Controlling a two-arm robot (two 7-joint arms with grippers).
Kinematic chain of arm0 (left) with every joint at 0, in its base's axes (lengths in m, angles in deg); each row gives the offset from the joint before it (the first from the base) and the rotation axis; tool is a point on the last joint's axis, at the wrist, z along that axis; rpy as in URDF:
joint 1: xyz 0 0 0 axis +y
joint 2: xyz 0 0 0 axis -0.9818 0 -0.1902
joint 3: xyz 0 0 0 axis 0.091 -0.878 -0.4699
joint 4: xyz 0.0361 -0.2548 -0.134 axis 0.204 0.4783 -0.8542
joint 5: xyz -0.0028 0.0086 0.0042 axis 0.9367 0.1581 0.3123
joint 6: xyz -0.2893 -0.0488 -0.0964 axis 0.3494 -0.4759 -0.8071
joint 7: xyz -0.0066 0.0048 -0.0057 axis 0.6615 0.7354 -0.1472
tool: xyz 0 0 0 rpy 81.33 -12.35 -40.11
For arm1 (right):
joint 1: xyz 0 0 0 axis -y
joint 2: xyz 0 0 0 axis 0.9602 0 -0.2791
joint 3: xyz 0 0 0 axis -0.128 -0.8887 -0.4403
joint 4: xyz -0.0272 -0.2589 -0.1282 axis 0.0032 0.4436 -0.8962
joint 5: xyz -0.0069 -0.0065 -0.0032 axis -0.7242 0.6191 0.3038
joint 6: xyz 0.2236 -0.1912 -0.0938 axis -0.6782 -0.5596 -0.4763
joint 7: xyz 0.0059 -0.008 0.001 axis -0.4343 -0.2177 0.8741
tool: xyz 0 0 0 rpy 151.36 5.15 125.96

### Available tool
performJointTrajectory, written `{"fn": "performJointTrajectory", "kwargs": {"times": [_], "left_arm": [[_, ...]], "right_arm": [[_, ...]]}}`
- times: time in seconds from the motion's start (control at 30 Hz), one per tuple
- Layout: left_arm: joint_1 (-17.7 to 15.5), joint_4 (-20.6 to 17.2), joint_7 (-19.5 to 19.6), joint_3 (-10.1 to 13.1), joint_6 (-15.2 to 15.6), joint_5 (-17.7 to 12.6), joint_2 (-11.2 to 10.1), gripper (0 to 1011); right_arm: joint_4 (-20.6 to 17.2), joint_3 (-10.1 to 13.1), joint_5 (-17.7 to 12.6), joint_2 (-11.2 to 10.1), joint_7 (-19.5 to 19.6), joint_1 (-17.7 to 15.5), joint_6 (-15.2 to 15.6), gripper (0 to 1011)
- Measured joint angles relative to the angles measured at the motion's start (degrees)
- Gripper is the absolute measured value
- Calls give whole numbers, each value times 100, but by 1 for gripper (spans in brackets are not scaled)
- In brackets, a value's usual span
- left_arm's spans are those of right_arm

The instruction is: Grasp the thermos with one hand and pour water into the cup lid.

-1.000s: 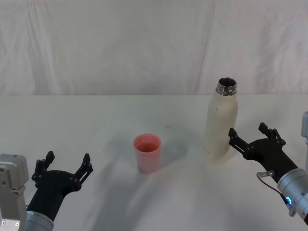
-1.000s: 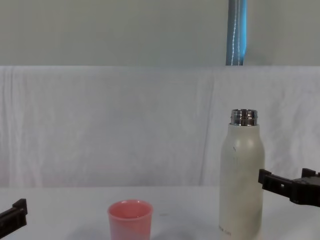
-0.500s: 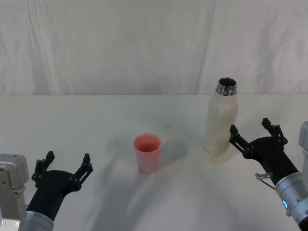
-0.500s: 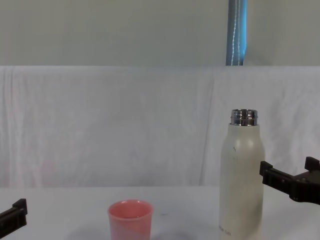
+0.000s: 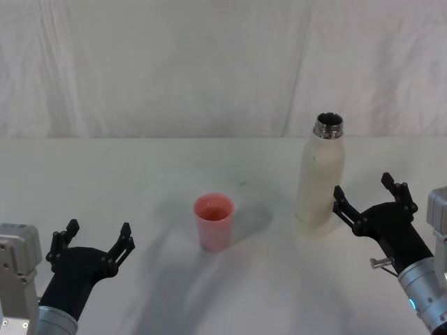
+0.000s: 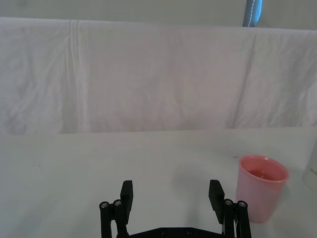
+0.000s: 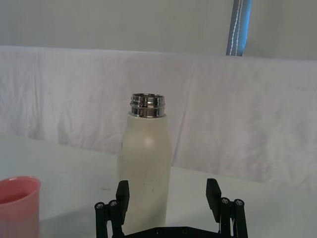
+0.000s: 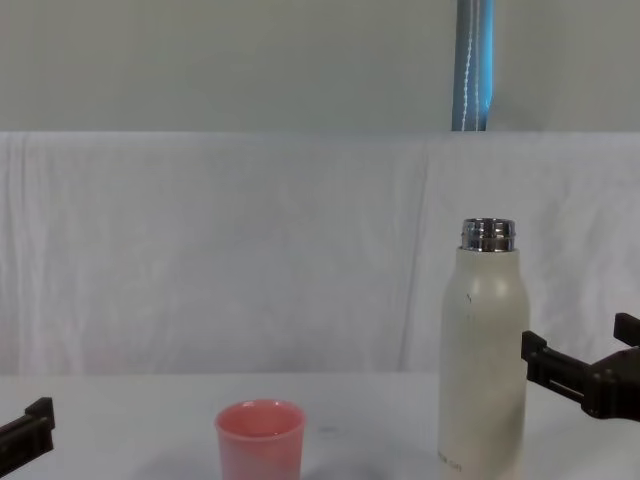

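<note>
The cream-white thermos (image 5: 320, 178) stands upright and uncapped at the table's right, its steel neck bare. My right gripper (image 5: 362, 185) is open just to its right, low by the body, touching nothing. From the right wrist view, the thermos (image 7: 146, 168) rises straight ahead beyond the open right gripper (image 7: 167, 191). The pink cup lid (image 5: 214, 220) stands upright mid-table, left of the thermos. My left gripper (image 5: 98, 227) rests open near the front left, well short of the cup lid (image 6: 261, 188). In the chest view the thermos (image 8: 484, 350) towers over the cup lid (image 8: 260, 440).
A white cloth hangs as a backdrop (image 5: 174, 63) behind the table. A blue-grey pole (image 8: 474, 65) rises behind the backdrop. There is bare tabletop between the cup lid and the thermos.
My right gripper has swung slightly rightward beside the thermos, its far finger moving outward. Thermos, cup lid and left arm have not moved.
</note>
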Motion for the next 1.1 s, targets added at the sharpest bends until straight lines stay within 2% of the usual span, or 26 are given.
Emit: {"fn": "performJointTrajectory", "kwargs": {"times": [0.43, 1.1], "left_arm": [[0, 0, 0, 0, 0, 0, 0, 1001], [0, 0, 0, 0, 0, 0, 0, 1001]], "right_arm": [[-71, -51, 130, 38, -131, -234, 10, 1001], [131, -160, 323, 128, -122, -194, 189, 1001]]}}
